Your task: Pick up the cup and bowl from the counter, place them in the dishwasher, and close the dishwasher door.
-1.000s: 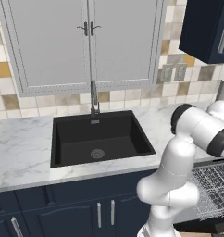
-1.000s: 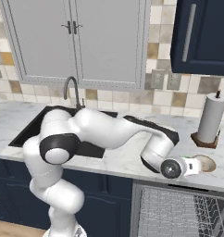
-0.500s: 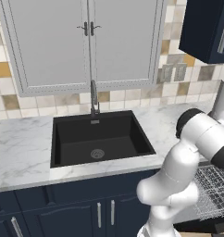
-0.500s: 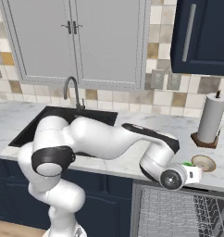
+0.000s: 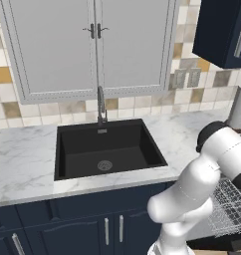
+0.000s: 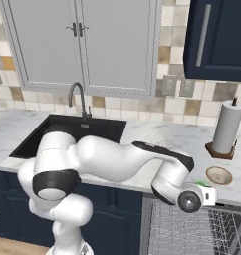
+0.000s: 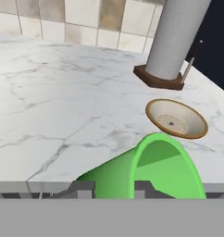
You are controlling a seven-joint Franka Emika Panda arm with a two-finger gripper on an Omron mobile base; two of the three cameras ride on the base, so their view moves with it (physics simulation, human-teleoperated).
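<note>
Carrying: your arm swung down off the counter (image 6: pixel 157 133) toward the dishwasher (image 6: pixel 192 229) rack.
Gripper (image 6: pixel 204 195): fingers nearly closed, clamping the cup (image 7: pixel 151 173).
Bowl (image 6: pixel 218 175): you left it beside the paper-towel roll (image 6: pixel 227 127); it goes next.

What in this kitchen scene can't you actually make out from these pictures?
- Cup: its base, hand view, cut off at the bottom.
- Dishwasher rack: its far end, right base view, cut by the edge; partly behind the arm in left base view.
- Bowl: its underside, against the counter.
</note>
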